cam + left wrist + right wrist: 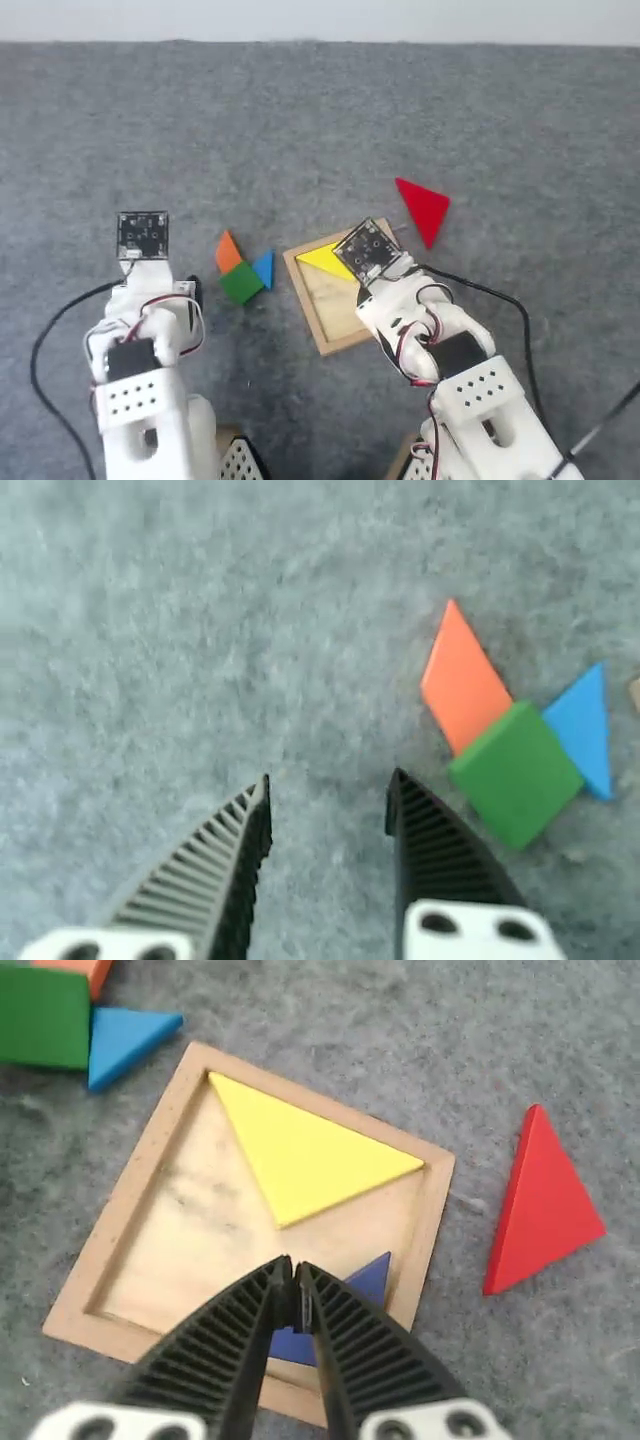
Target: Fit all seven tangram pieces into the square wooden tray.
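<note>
Square wooden tray (130, 1195), one, set on grey felt (200, 630). Two pieces are lodged inside: yellow triangle (300, 1155), dark blue triangle (372, 1280). Four are laid outside: red triangle (540, 1200) near the tray; orange parallelogram (462, 680), green square (517, 772) and light blue triangle (585, 725) clustered, touching. Left gripper (328, 790): fingers spread, nothing held, over bare felt. Right gripper (293, 1270): fingers pressed together, nothing gripped, above the dark blue triangle

no readable text, labels, numbers or signs on any surface

Large triangle (300, 1160) in tray (112, 1230), seemingly flat
</note>
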Tool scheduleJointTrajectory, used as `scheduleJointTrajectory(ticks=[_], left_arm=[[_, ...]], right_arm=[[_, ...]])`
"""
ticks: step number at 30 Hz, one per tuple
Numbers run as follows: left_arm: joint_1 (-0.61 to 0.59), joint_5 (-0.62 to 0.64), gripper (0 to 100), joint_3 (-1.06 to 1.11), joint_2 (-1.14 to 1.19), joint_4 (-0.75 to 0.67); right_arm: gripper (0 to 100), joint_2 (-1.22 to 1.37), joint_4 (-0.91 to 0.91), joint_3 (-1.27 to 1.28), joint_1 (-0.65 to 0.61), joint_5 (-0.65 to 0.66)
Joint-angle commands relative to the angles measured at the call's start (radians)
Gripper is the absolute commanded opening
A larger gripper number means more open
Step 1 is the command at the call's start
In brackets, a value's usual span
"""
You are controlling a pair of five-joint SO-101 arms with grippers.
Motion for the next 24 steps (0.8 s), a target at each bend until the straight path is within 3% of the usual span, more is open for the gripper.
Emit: scheduleJointTrajectory(ticks=[1,5,16,24], left_arm=[[-0.003,-0.015,17,0.024,-0.098,0.0],[-0.003,-0.017,17,0.03,-0.117,0.014],[0.051,-0.02,17,0.031,-0.124,0.054],[0.049,-0.02,17,0.036,-0.124,0.052]], right_arm=[[0.7,-0.021,0.004,-0.015,0.019,0.025],[0.7,0.058,-0.018,-0.046,0.035,0.026],[0.7,0.595,-0.038,-0.302,0.036,0.026],[0.7,0.67,-0.025,-0.348,0.136,0.063]])
